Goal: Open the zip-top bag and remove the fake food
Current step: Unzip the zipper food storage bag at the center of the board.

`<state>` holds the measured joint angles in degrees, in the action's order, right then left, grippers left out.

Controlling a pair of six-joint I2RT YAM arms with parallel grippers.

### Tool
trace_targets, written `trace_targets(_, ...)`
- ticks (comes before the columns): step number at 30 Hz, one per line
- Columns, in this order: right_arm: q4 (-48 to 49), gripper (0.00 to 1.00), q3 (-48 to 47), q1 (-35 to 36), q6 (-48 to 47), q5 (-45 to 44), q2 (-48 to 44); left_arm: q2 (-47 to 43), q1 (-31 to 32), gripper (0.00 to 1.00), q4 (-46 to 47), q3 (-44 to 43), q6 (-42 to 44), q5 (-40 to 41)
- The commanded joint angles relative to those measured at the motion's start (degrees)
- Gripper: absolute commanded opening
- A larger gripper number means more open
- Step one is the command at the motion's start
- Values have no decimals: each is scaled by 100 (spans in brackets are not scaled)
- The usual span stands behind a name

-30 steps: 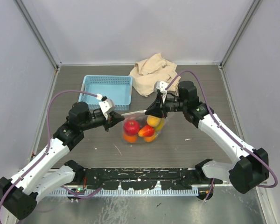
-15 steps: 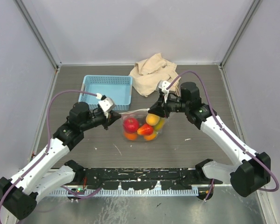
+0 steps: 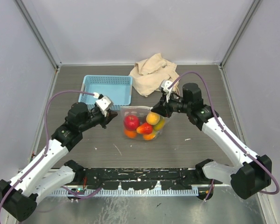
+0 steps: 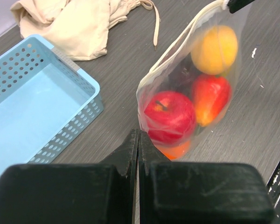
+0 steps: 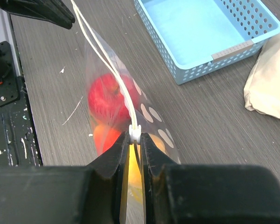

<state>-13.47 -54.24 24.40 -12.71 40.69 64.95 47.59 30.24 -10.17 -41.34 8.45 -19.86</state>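
Looking down from the top camera, with 12 o'clock as the far wall and 6 o'clock as the arm bases: the zip-top bag (image 3: 136, 113) sits mid-table, held by the right arm only.

- Long axis: the white zip strip (image 3: 141, 108) runs roughly from 9 to 3 o'clock, tilted slightly so the right end sits further toward 12. The zip edge is on the bag's 12 o'clock side and the bag's belly sags toward 6.
- Fake food (image 3: 144, 127) is all inside the bag, bunched toward its 6 o'clock end. A red apple (image 3: 131, 122) is at the 9 o'clock side, a yellow-orange round fruit (image 3: 153, 118) toward 2, and an orange piece (image 3: 129, 134) is lowest. The left wrist view shows the same pile through the clear plastic (image 4: 169, 116).
- Left gripper (image 3: 114, 115): jaws pressed flat together just off the bag's 9 o'clock corner. In its wrist view (image 4: 138, 135) the bag's zip edge (image 4: 151, 77) ends at a free corner beyond the fingertips.
- Right gripper (image 3: 159, 108): jaws nipped on the small white slider (image 5: 135, 133) at the strip's 3 o'clock end (image 5: 134, 139). From there two white lines of the strip (image 5: 113, 70) run off, close together, toward the other gripper. White dots show on the plastic (image 5: 149, 114).
- Whether the mouth is fully parted I cannot tell.
- Blue basket (image 3: 107, 78) stands at 11 o'clock from the bag, just beyond the left gripper. A crumpled beige cloth bag (image 3: 151, 74) lies at 12 to 1 o'clock, apart from the zip-top bag.
- Table (image 3: 200, 88) is dark wood-grain.
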Motion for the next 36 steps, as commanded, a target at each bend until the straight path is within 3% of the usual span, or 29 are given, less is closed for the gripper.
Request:
trace_targets(1,31,2,25,-26,73,-140,-214,-139,-61,0,90,-287,52,205)
trace_targets(4,25,2,40,-34,75,-134,-218,-141,-79,0,107,-275,36,162)
trace_targets(7,29,2,37,-30,59,0,-196,-267,-88,2,355,-199,-10,-397)
trace_targets(10,42,2,23,-31,32,205,-174,-475,-96,37,746,27,-85,-929)
trace_targets(14,77,2,36,-32,23,432,-169,-532,-96,75,1272,281,23,-1434)
trace_targets(16,98,2,36,-32,15,529,-161,-335,-87,85,1436,221,61,-1661)
trace_targets(22,149,2,46,-32,5,758,-153,668,-88,90,537,-877,287,-2325)
trace_targets(27,196,2,51,-32,13,817,-124,1565,-88,89,-196,-1656,902,-2966)
trace_targets(30,196,2,50,-32,6,823,-130,1950,-88,72,-415,-1936,965,-3123)
trace_targets(36,211,2,63,-25,5,859,-126,2132,-62,51,-122,-1793,809,-3345)
